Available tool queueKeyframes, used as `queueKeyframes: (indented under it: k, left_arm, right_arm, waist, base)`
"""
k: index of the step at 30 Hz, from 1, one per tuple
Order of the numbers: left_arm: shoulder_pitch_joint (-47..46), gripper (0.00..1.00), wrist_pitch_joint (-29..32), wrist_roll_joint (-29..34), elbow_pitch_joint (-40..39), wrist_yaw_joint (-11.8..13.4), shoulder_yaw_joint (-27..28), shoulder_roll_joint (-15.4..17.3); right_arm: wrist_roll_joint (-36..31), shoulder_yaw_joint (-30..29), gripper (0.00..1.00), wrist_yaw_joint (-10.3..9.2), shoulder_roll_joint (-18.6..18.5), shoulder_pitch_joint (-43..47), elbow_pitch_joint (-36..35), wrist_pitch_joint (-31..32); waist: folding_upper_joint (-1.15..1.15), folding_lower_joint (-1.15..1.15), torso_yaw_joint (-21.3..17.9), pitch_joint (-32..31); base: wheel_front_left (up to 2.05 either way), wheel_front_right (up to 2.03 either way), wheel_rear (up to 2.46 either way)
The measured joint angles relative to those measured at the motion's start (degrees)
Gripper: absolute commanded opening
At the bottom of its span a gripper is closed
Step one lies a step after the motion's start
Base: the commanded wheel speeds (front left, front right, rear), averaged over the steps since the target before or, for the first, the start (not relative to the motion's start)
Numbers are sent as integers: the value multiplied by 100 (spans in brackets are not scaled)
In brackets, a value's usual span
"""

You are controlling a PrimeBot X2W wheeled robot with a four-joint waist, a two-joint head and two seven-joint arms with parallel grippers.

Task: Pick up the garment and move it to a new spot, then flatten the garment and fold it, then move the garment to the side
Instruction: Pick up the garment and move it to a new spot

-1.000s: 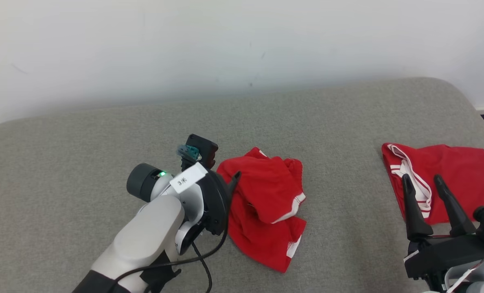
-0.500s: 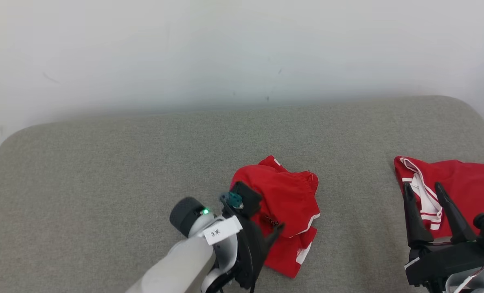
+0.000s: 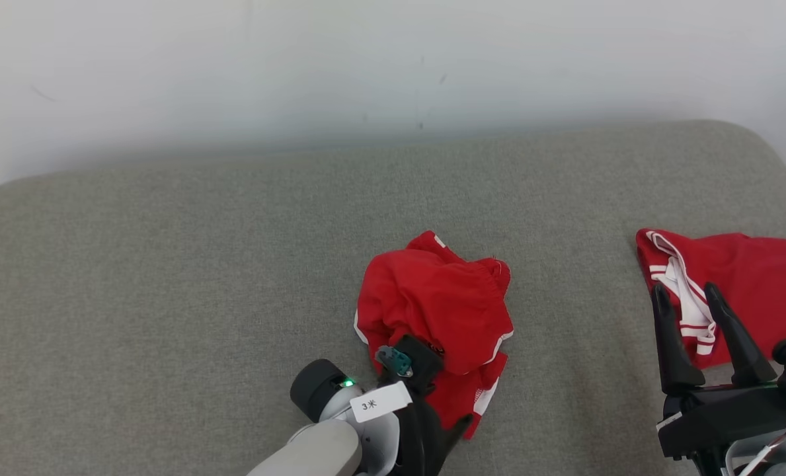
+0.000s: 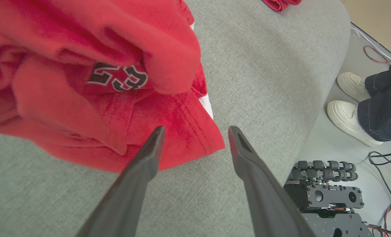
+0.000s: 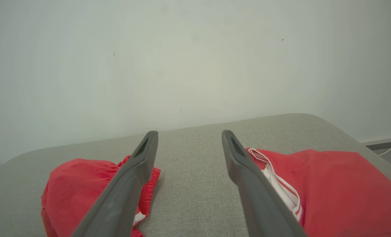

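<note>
A crumpled red garment point(image 3: 432, 304) with white trim lies in a heap at the middle of the grey padded table point(image 3: 168, 264). My left arm's wrist point(image 3: 366, 403) sits at the heap's near edge, with one dark fingertip point(image 3: 463, 421) showing beside the cloth. In the left wrist view my left gripper point(image 4: 195, 131) is open, its fingers straddling the garment's point(image 4: 83, 82) bottom corner just above the table; nothing is pinched. My right gripper point(image 3: 687, 294) stands open at the lower right, empty point(image 5: 189, 134).
A second red garment point(image 3: 756, 284) with white stripes lies flat at the table's right end, behind my right fingers. A person's white shoes point(image 4: 350, 108) stand on the floor past the table's rounded edge, near a black robot base point(image 4: 323, 194) and cables. A pale wall backs the table.
The head camera has shifted. My left gripper has moved from the garment's left side round to its near corner, still open. The right gripper has kept its place.
</note>
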Motion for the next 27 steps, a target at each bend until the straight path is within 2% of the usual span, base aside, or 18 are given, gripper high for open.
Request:
queueKeyframes:
  k: [9, 17, 18, 19, 20, 21, 22, 23, 27]
  left_arm:
    - [-213, 100, 44, -41, -97, 115, -331, -1]
    - [-502, 100, 51, 161, 227, 149, -624, 5]
    - [-503, 94, 48, 203, 240, 149, -643, 1]
    - [-508, 77, 43, 235, 275, 148, -653, -5]
    - [-509, 51, 41, 242, 301, 147, -669, -4]
    - [-512, 38, 36, 242, 311, 148, -683, -4]
    - [-522, 5, 34, 242, 325, 148, -702, -3]
    - [-533, 0, 34, 244, 342, 149, -725, -1]
    - [-636, 0, 33, 293, 398, 146, -849, -5]
  right_arm:
    - [1, 0, 100, 0, 0, -275, -43, 41]
    - [2, -30, 100, -4, 0, -443, -11, 33]
    - [2, -30, 100, -11, 0, -471, -4, 32]
    - [2, -20, 100, -11, 1, -498, 16, 21]
    - [3, -8, 100, -11, 3, -518, 38, 15]
    - [3, 3, 100, -11, 4, -550, 65, 15]
    - [3, 9, 100, -11, 4, -584, 83, 14]
    - [3, 13, 100, -11, 4, -597, 92, 7]
    - [5, -7, 100, -11, 2, -597, 154, -10]
  waist:
    - [0, 1, -100, 435]
    - [0, 1, -117, 731]
    - [0, 1, -109, 753]
    - [0, 1, -99, 769]
    - [0, 1, -89, 779]
    - [0, 1, -81, 787]
    - [0, 1, -75, 792]
    - [0, 1, -69, 797]
    - [0, 1, -38, 799]
  base:
    - [0, 0, 0]
    - [0, 0, 0]
    - [0, 0, 0]
    - [0, 0, 0]
    - [0, 0, 0]
    - [0, 0, 0]
    - [0, 0, 0]
    - [0, 0, 0]
    - [0, 0, 0]
